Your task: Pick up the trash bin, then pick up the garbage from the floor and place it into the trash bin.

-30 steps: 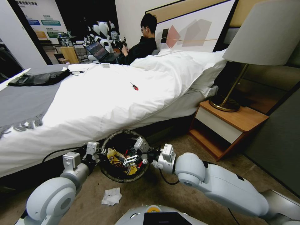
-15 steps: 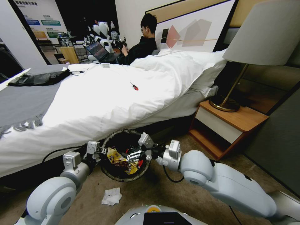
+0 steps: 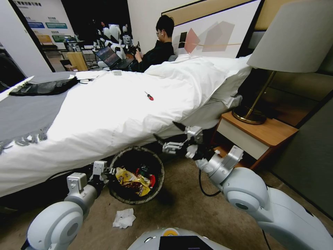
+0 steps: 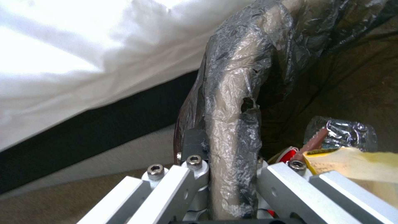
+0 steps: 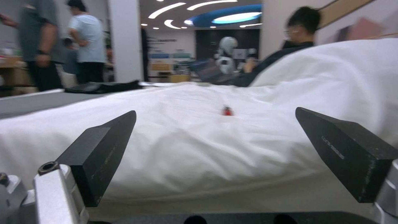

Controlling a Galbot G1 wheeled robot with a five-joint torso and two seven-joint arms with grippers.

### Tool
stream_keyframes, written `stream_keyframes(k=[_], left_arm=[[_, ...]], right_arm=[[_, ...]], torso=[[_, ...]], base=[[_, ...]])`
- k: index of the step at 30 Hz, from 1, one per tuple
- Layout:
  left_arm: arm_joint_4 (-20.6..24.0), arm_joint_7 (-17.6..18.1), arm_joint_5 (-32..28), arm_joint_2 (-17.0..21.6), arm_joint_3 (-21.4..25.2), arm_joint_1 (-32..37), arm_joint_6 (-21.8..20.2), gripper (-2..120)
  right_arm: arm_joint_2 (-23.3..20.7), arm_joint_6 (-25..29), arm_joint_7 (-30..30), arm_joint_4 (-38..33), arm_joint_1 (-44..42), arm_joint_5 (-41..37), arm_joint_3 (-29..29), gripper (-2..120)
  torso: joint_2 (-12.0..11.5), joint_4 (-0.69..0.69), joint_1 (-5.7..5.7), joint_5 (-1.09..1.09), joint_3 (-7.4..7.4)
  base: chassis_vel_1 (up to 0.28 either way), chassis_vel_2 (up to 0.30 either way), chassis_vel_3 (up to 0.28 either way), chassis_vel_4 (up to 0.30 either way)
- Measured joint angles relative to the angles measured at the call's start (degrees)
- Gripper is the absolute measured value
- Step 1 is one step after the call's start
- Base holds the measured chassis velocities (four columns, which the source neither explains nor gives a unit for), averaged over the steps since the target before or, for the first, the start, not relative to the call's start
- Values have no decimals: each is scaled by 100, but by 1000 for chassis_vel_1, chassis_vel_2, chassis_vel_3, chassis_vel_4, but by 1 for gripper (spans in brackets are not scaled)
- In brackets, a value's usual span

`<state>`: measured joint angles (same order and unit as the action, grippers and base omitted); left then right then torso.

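Presently we record the small round trash bin, its dark crinkled plastic liner folded over the rim, standing on the brown carpeted floor just beside the white-quilted bed. We find the left pincer clamped on the bin's near-left rim; in the left wrist view the lined rim passes between the two metal fingers, which close on it from either side. Inside the bin we note garbage: a shiny yellow snack wrapper and red-and-white packaging resting together near the centre. In the left wrist view a yellow wrapper edge and a clear crumpled plastic piece lie just beside the gripped rim.

We observe the right pincer raised above and to the right of the bin, near the bed's edge, its black fingertips spread wide with nothing between them. A crumpled white tissue lies on the floor, near the bin. A small red-handled screwdriver lies on the quilt, well apart from both pincers.
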<state>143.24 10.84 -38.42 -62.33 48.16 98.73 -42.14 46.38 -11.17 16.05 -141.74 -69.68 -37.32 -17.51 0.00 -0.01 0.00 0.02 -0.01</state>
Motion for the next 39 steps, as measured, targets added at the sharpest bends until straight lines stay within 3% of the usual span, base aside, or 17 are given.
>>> stream_keyframes(k=[1,4,5,8,9,12,20,39], left_arm=[[0,0,0,0,0,0,0,2],[1,-49,84,-48,5,74,0,2],[1,-49,84,-48,5,74,0,2],[0,-55,122,-77,25,99,-1,2],[0,-55,122,-77,25,99,-1,2],[0,-59,155,-112,23,86,0,2],[0,-164,362,-209,-15,119,-1,2],[0,-437,706,-404,-29,195,0,2]], right_arm=[[0,0,0,0,0,0,0,100],[499,197,-199,97,-1130,780,-893,100],[499,197,-199,97,-1130,780,-893,100],[1105,595,-465,231,-2085,1702,-1527,100],[1105,595,-465,231,-2085,1702,-1527,100],[1793,1048,-656,259,-2866,2427,-1954,100],[2748,1593,-732,204,-3478,3046,-2210,100],[2974,1766,-729,-24,-3689,3117,-2312,100]], torso=[[0,0,0,0,0],[0,-1,0,0,0],[0,-1,0,0,0],[0,1,0,0,0],[0,1,0,0,0],[0,-1,-1,-1,0],[0,1,-1,-1,0],[0,1,0,-2,1]], base=[[0,0,0,0],[0,0,0,0],[0,0,0,0],[0,0,0,0],[0,0,0,0],[0,0,0,0],[0,0,0,0],[0,0,0,0]])
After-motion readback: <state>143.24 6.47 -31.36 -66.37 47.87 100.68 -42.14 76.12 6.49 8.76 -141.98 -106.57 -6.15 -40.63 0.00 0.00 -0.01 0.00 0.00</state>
